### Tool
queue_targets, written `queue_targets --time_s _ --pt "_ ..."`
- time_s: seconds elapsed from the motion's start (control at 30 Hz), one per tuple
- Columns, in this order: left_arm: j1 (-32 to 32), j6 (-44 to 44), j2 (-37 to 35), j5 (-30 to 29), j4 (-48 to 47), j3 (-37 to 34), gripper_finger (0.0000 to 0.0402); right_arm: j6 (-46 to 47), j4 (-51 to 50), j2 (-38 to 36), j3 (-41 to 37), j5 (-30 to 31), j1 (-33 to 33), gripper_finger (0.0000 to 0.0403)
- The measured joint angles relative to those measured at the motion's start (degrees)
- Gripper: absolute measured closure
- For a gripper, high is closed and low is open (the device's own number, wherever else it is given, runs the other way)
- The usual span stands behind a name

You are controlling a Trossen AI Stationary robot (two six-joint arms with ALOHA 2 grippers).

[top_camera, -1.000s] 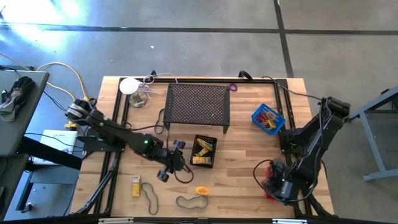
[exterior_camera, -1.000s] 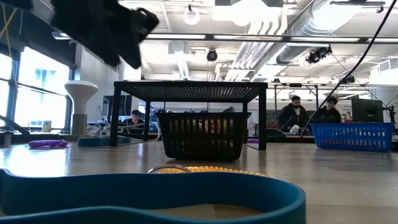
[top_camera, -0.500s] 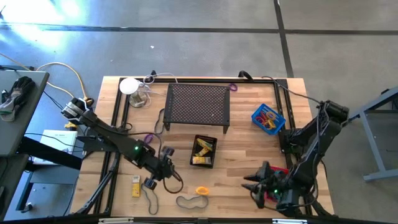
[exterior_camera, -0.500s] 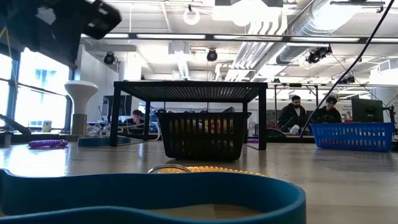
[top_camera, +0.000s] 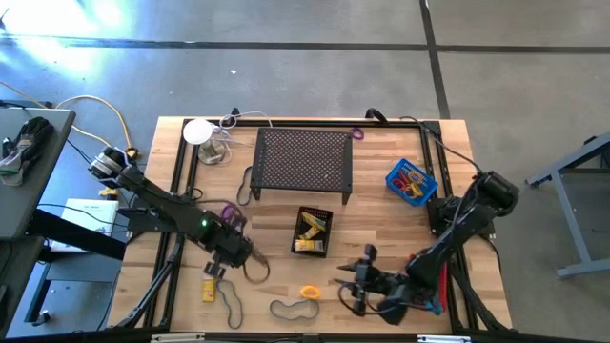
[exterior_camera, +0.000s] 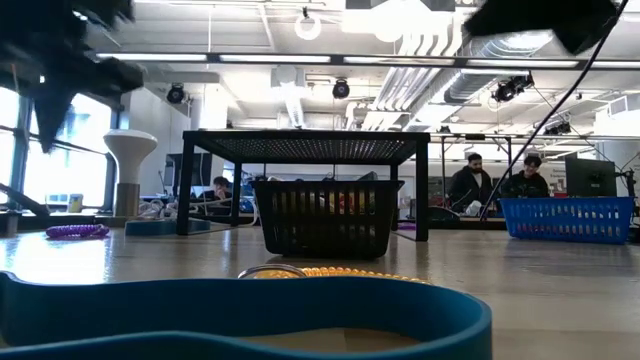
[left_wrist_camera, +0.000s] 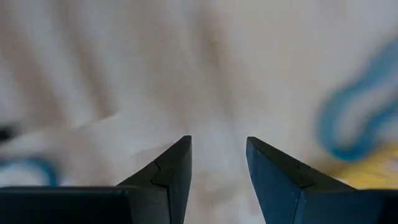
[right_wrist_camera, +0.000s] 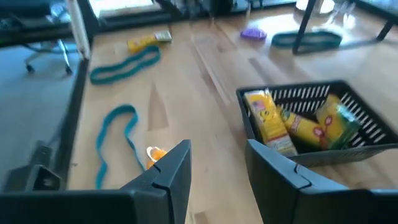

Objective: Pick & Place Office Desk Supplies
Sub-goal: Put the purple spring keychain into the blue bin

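Yellow packets fill the black mesh basket. One more yellow packet lies flat near the table's near-left edge. Beside it lie two rubber-band loops and an orange ring. My left gripper hovers part open above bare table beside the lone packet, with a blurred loop beyond its fingers. My right gripper is part open, right of the orange ring and pointing toward the table's left.
The black perforated stand stands at the far middle, with the blue basket to its right. A red basket sits under my right arm. A purple ring and a white lamp are on the left. People sit beyond the table.
My left gripper has swung from beside the black basket toward the table's near-left, ending over bare table beside the lone yellow packet. My right gripper has travelled from the red basket at the near-right corner toward the left, up to the orange ring.
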Motion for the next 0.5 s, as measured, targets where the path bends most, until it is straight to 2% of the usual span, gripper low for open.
queue_targets --time_s 0.1,0.27,0.37,0.5 --pt "2.97 -3.47 -4.21 -3.99 2.09 -4.96 0.0257 0.13 0.54 1.29 0.0 -5.74 -2.93 0.0264" --pt "8.89 -9.27 -10.64 -3.8 6.94 -12.81 0.0257 0.19 1.24 2.43 -0.01 -14.62 -6.72 0.0264" --pt "12.55 -14.71 -12.08 -3.82 6.94 -15.43 0.0257 -0.15 1.77 2.43 -0.02 -16.41 -7.84 0.0264" --pt "16.92 -20.63 -12.01 -2.59 6.96 -16.59 0.0257 -1.05 1.99 2.42 -0.02 -15.86 -8.31 0.0264"
